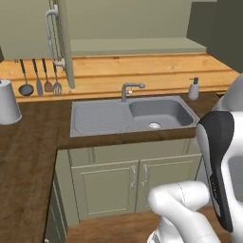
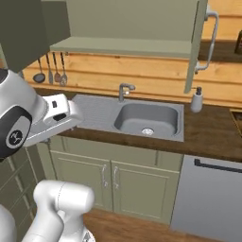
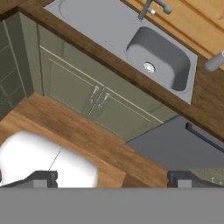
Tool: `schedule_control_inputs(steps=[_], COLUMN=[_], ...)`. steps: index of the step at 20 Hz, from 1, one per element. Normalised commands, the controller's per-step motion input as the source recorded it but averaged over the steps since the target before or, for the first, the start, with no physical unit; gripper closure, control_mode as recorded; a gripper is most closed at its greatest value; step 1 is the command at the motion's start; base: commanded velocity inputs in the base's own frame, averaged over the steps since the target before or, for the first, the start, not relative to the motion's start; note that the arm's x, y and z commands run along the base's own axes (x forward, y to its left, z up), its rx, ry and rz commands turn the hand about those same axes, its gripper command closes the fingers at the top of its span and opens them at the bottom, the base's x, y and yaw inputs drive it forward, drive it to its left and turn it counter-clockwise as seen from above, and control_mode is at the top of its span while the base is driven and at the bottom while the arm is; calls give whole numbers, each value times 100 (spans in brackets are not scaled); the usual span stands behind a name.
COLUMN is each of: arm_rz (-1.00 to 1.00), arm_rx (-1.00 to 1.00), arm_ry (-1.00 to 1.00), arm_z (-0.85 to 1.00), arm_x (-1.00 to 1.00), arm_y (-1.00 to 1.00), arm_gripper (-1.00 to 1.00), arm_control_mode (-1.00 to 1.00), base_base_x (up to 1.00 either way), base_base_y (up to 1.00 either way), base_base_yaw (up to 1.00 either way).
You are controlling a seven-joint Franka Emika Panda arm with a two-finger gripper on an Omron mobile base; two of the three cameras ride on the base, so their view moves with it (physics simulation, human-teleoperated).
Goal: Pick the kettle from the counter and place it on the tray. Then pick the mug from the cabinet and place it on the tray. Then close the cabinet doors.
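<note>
Gripper point(image 3: 111, 178): jaws spread wide with nothing between them; in the hand view the two dark fingertips point(image 3: 41, 178) rise far apart at the bottom, hanging over the wooden floor in front of the low cupboards.
Below the gripper: brown floorboards point(image 3: 87, 144), then the low green cupboards point(image 3: 94, 98) with their small handles, and a grey appliance front point(image 3: 175, 146) with a dark bar handle beside them.
Counter point(image 1: 28, 156): dark brown worktop with the grey steel sink point(image 1: 133, 116) set into it; a tap point(image 1: 129, 89) stands at the back edge of the sink.
Soap dispenser point(image 1: 193, 88): white, pump top, on the counter just right of the sink.
Cabinet point(image 2: 127, 28): on the wall above the sink, standing open; the pale green inner shelf point(image 2: 123, 46) is in view.
Cabinet doors: both swung outward, the left door point(image 1: 59, 42) and the right door point(image 2: 201, 38), each carrying a pale curved bar handle.
Wall: orange-wood panelling with hanging utensils point(image 1: 40, 78) left of the sink.
White cylinder point(image 1: 7, 102): on the counter at far left.
Mug, kettle, tray: cannot tell where they are.
</note>
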Motion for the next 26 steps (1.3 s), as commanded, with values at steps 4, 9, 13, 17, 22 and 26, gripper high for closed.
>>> schedule_control_inputs(steps=[4, 9, 13, 17, 22, 26], arm_rz=[0, 0, 0, 0, 0, 0], arm_rx=[0, 0, 0, 0, 0, 0], arm_ry=[0, 0, 0, 0, 0, 0], arm_z=[0, 0, 0, 0, 0, 0], arm_x=[0, 0, 0, 0, 0, 0], arm_y=[0, 0, 0, 0, 0, 0], arm_gripper=[-100, -100, -100, -100, -100, -100], arm_control_mode=[100, 100, 100, 100, 100, 100], base_base_x=[38, 41, 47, 51, 46, 40], base_base_y=[-1, -5, 0, 0, 2, 3], base_base_yaw=[0, 0, 0, 0, 0, 0])
